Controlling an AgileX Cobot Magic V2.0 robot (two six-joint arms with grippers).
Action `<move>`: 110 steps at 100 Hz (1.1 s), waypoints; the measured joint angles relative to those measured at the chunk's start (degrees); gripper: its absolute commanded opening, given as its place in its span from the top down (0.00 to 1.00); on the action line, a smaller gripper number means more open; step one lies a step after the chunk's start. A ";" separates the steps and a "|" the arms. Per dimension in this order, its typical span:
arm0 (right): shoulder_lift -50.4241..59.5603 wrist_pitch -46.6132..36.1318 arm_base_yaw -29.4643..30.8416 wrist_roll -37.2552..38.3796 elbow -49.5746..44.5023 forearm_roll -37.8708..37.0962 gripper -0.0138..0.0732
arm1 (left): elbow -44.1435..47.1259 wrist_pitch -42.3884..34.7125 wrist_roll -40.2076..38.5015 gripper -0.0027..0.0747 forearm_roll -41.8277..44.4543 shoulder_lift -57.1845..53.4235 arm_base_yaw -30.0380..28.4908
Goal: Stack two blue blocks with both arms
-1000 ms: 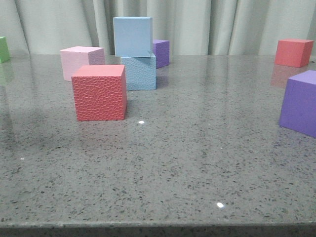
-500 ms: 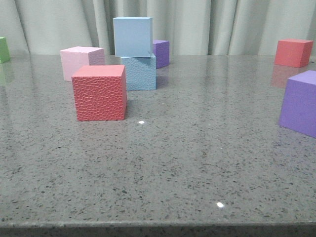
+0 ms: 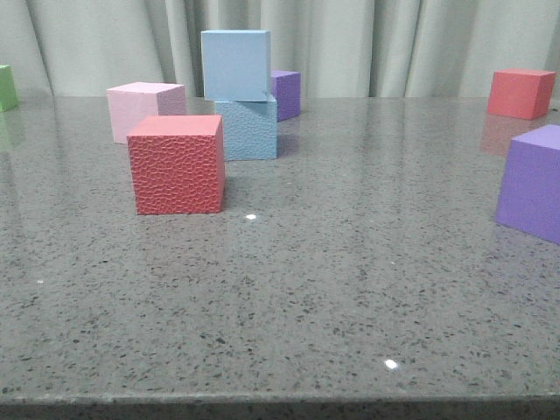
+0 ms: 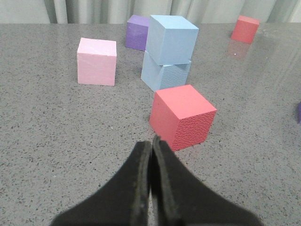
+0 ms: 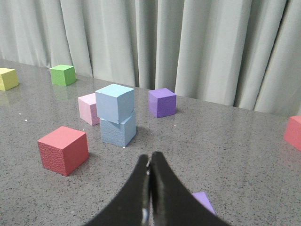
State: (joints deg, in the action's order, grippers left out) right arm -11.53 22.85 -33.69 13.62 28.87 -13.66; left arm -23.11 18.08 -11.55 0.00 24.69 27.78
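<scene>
A smooth light-blue block (image 3: 234, 65) stands on top of a pebbled light-blue block (image 3: 250, 129), turned a little and shifted left. The stack also shows in the left wrist view (image 4: 171, 39) and the right wrist view (image 5: 114, 102). My left gripper (image 4: 152, 143) is shut and empty, well back from the stack, with the red cube (image 4: 182, 115) between. My right gripper (image 5: 150, 159) is shut and empty, also far from the stack. Neither gripper shows in the front view.
A red pebbled cube (image 3: 177, 164) sits in front of the stack, a pink cube (image 3: 143, 110) to its left, a purple cube (image 3: 286, 94) behind. A large purple cube (image 3: 533, 180) and a red cube (image 3: 520, 93) are at the right; a green cube (image 3: 7, 87) far left.
</scene>
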 measured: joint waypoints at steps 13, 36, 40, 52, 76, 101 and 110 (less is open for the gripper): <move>0.00 0.00 0.00 0.00 0.00 0.00 0.97 | 0.00 0.00 0.00 0.99 0.00 0.00 0.00; 0.09 0.00 0.00 0.00 0.00 0.00 0.97 | 0.24 -0.29 0.00 0.99 0.00 -0.11 0.00; 0.09 0.00 0.00 0.00 0.00 0.00 0.97 | 0.68 -1.02 0.00 0.99 0.00 -0.40 -0.37; 0.09 0.00 0.00 0.00 0.00 0.00 0.97 | 3.38 -4.35 0.00 0.99 0.00 -3.22 -5.06; 0.09 0.00 0.00 0.00 0.00 0.00 0.97 | 10.73 -9.86 4.23 0.99 0.00 -10.79 -15.67; 0.09 -0.03 0.00 0.00 0.00 0.00 0.97 | 16.85 -11.03 10.34 0.99 0.00 -19.94 -26.89; 0.09 -0.03 0.00 0.00 0.00 0.00 0.97 | 19.17 -12.59 11.13 0.99 0.00 -22.47 -30.58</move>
State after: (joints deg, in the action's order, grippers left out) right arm -11.44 22.81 -33.69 13.62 28.87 -13.66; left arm -3.94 5.49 -0.42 0.00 2.22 -2.81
